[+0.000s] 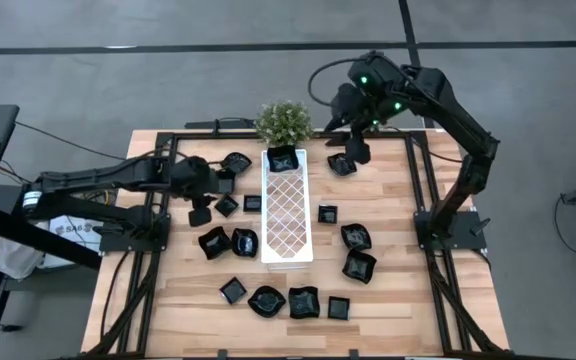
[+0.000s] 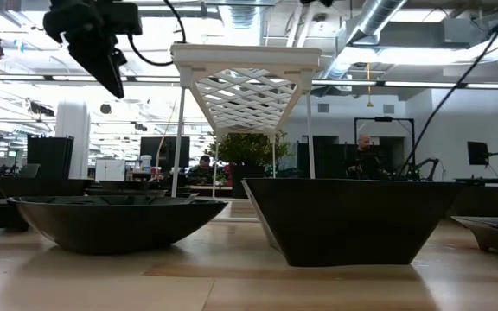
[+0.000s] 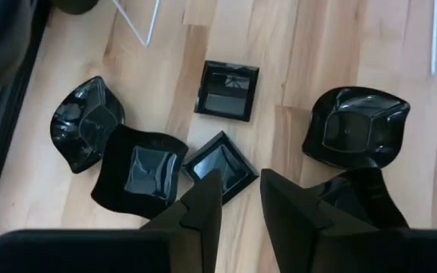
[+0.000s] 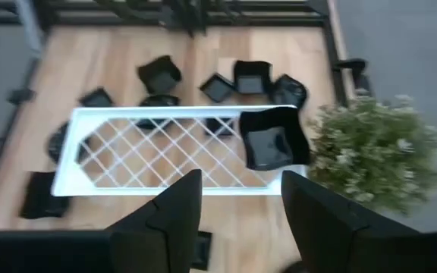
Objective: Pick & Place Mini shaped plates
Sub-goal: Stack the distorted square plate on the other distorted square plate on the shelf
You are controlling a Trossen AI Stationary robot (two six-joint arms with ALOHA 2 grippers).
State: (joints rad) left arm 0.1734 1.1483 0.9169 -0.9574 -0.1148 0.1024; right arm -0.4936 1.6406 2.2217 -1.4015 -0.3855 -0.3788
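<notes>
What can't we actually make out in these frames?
- Low view: two near black dishes fill the foreground and hide most of the table behind them.
- Low view: left gripper cut by the top edge.
- Left wrist view: the dish beside the left gripper is partly covered by a finger and cut by the bottom edge.
- Right wrist view: blurred; the far dishes' shapes are unclear, and the right gripper shows empty.

Bright, even light falls from the ceiling strips in the hall beyond, which glare white in the low view. The wooden table (image 1: 168, 300) is evenly lit, with only faint shadows. The glossy black plates (image 3: 139, 168) catch pale reflections. The right wrist view is smeared, the potted plant (image 4: 374, 152) soft
</notes>
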